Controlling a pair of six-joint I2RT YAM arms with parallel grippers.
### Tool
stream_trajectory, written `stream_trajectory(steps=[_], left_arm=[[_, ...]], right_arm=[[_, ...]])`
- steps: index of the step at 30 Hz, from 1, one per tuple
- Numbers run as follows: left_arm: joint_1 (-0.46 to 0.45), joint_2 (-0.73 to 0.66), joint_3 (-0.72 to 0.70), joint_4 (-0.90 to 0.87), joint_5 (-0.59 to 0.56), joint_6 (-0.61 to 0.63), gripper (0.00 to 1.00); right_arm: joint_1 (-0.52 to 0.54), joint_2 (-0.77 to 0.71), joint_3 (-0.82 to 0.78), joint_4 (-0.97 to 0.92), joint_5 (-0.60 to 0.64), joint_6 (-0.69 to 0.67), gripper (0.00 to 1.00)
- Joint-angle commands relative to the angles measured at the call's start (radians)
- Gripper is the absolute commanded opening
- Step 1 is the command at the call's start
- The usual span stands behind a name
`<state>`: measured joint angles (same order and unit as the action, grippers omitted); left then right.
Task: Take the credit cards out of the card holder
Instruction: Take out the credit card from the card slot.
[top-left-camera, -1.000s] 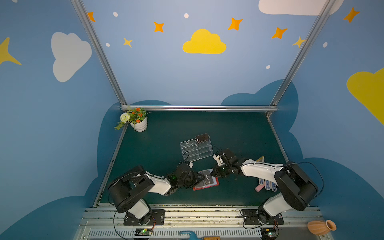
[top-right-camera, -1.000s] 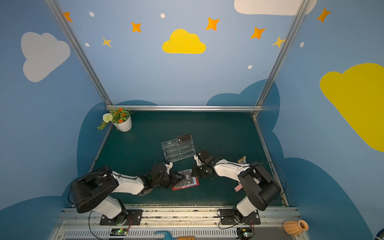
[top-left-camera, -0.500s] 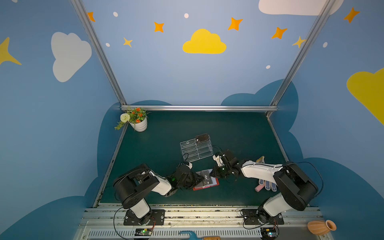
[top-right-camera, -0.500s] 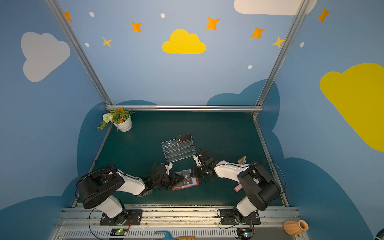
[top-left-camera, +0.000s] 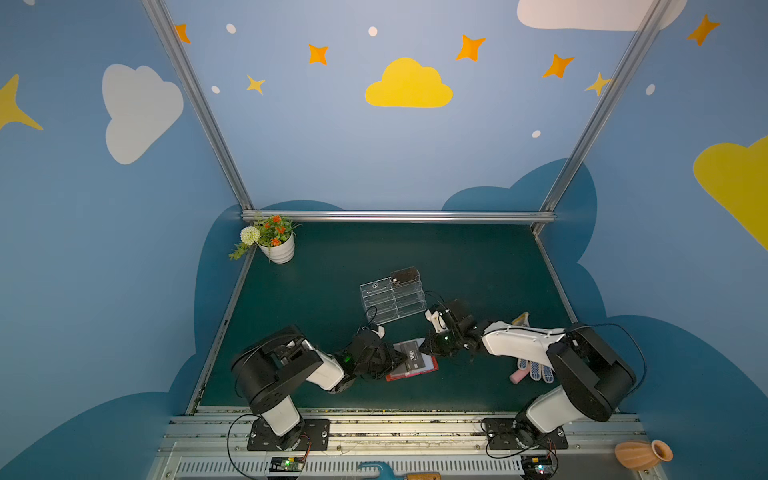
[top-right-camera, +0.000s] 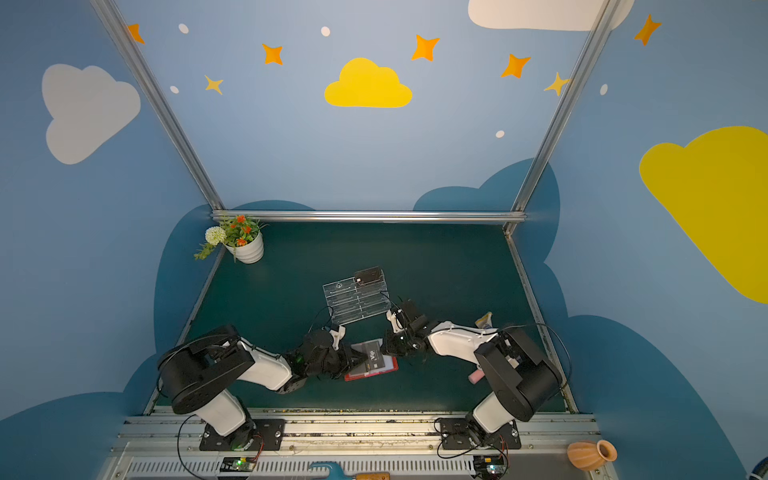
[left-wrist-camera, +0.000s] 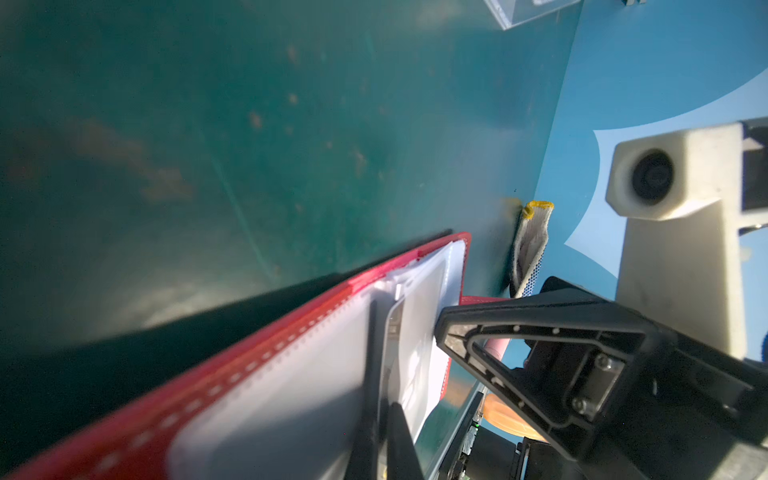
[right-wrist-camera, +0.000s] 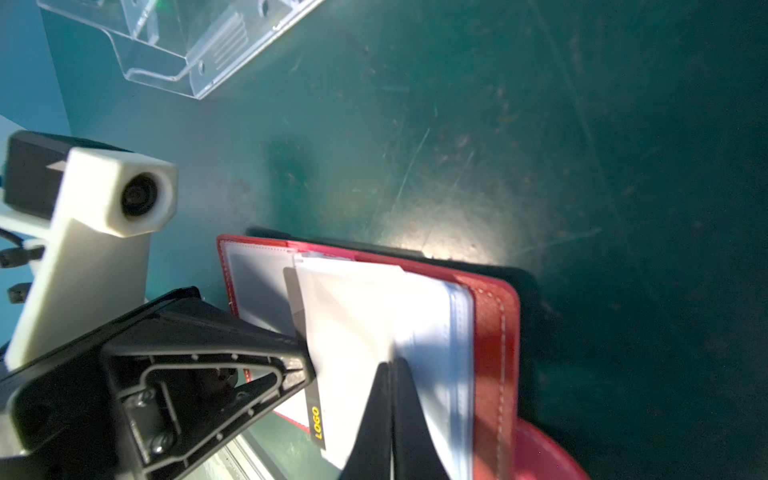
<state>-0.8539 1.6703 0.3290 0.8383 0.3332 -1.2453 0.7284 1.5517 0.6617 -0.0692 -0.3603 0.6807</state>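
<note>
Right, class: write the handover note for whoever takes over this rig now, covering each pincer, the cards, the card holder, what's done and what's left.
Left pincer: shut, apparently on the edge of the Vip card.
Right pincer: shut on a clear sleeve page.
Card holder: open on the mat between the arms, with the Vip card lying over it.
Done: one dark card sits in the acrylic stand's top tier.
Left: draw the Vip card free, then check the other sleeves.
</note>
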Motion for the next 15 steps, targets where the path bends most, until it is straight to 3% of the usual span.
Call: stream_trajectory(steps=[1, 6, 10, 15], left_arm=[[-0.005, 0.047, 0.003, -0.047, -0.02, -0.008, 0.1], [-0.003, 0.05, 0.008, -0.049, -0.025, -0.008, 0.11], [-0.002, 0.051, 0.002, -0.05, -0.03, -0.01, 0.04], [-0.002, 0.043, -0.019, -0.042, -0.047, -0.017, 0.04]], right_arm=[[0.015, 0.026, -0.029, -0.047, 0.015, 0.009, 0.02], [0.019, 0.024, -0.033, -0.041, 0.018, 0.015, 0.02], [0.02, 0.025, -0.035, -0.04, 0.019, 0.015, 0.02], [0.019, 0.019, -0.036, -0.044, 0.025, 0.014, 0.02]])
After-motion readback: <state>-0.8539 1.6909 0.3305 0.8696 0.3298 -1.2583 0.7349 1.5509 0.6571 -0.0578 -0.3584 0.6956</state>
